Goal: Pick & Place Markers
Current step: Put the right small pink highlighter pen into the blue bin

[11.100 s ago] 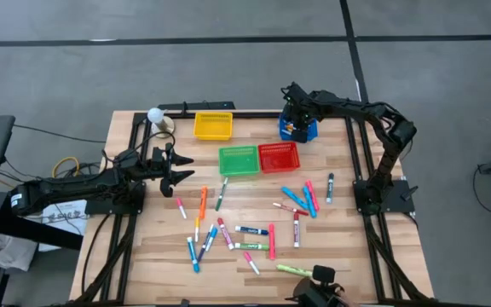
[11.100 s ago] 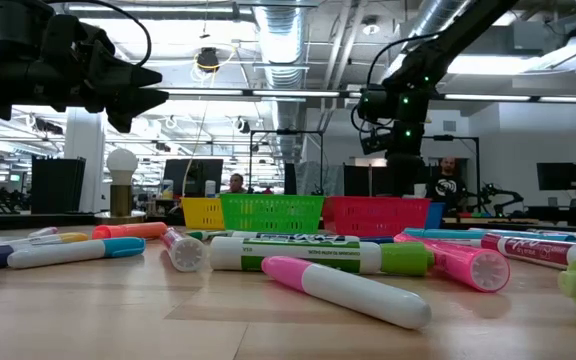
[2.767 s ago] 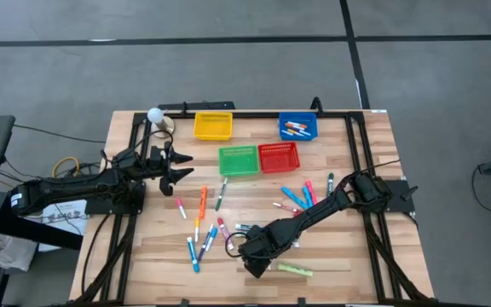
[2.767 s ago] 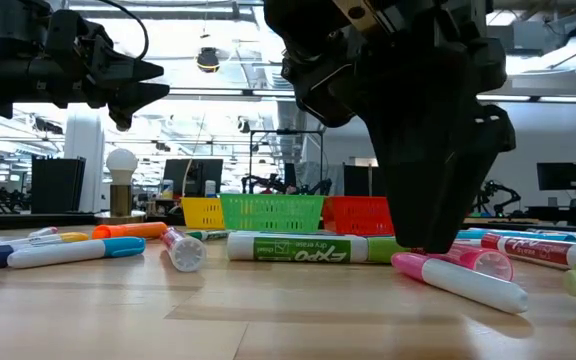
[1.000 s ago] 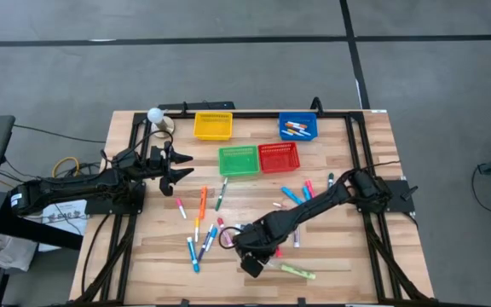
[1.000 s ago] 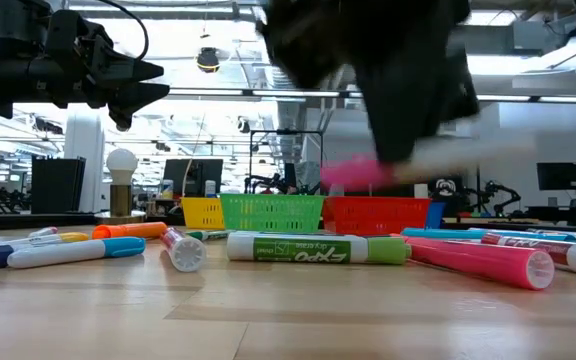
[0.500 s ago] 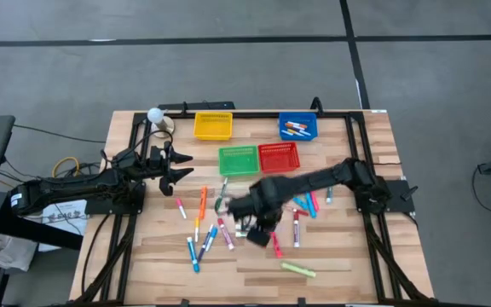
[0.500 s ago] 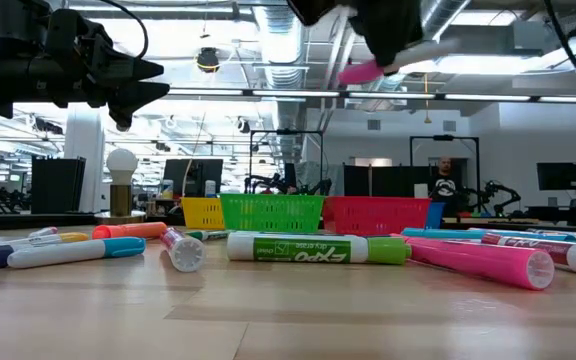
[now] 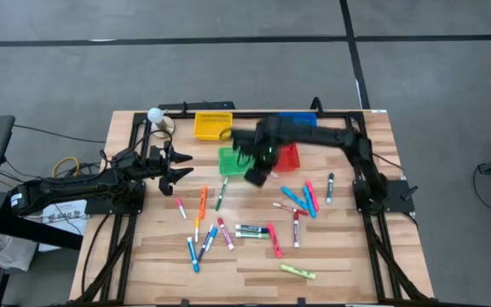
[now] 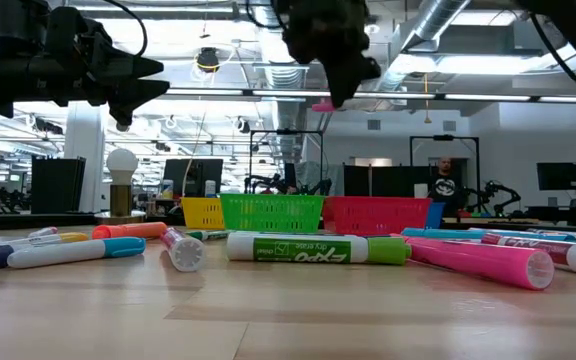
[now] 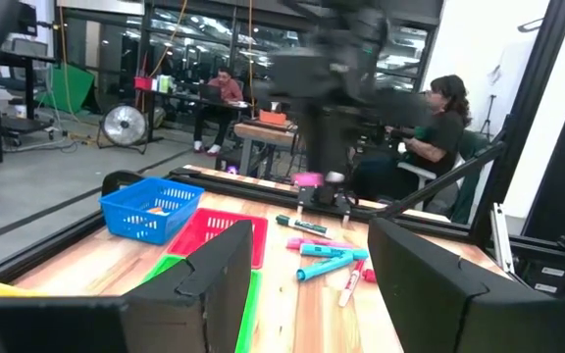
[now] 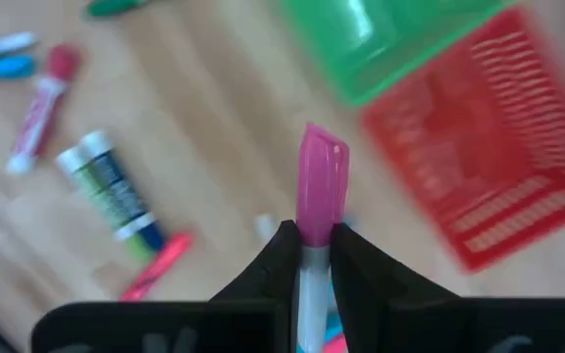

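- The right end effector is clamped on a pink marker, carried in the air over the green basket and red basket.
- The left end effector waits at the counter's left side, fingers apart and empty.
- The blue basket seems to hold a few markers already.
- Many scattered markers are left on the counter, so most of the sorting appears to remain.

right gripper carried pink marker toward baskets
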